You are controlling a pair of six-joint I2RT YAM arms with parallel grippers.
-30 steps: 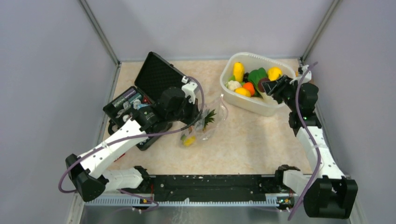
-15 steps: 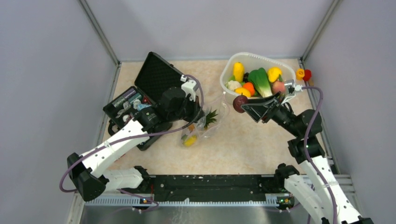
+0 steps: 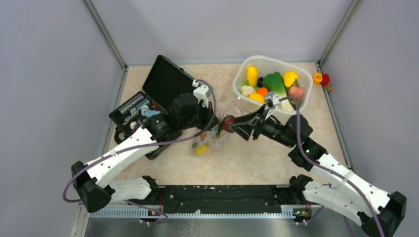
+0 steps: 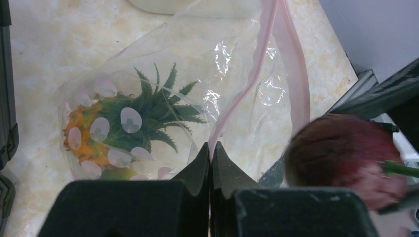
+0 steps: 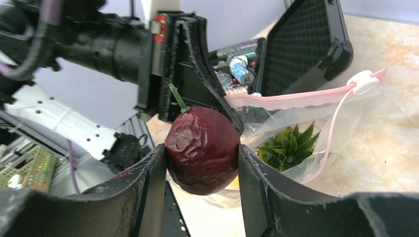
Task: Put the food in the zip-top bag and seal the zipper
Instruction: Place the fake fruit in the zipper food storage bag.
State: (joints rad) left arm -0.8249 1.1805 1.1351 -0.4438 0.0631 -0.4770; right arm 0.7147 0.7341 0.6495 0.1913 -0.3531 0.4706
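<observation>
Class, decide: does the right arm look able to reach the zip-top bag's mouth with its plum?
Probably yes: the plum sits right beside the zip-top bag, whose zipper the left gripper pinches; nothing stands between.

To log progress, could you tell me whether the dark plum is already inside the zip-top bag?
No, the dark plum is clamped in the right gripper, outside the zip-top bag.

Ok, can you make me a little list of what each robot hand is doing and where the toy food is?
Left gripper: shut on the pink edge of the zip-top bag
Right gripper: holding a dark plum beside the bag's mouth
In bag: pineapple
Zipper: open
Tub: more toy food inside
</observation>
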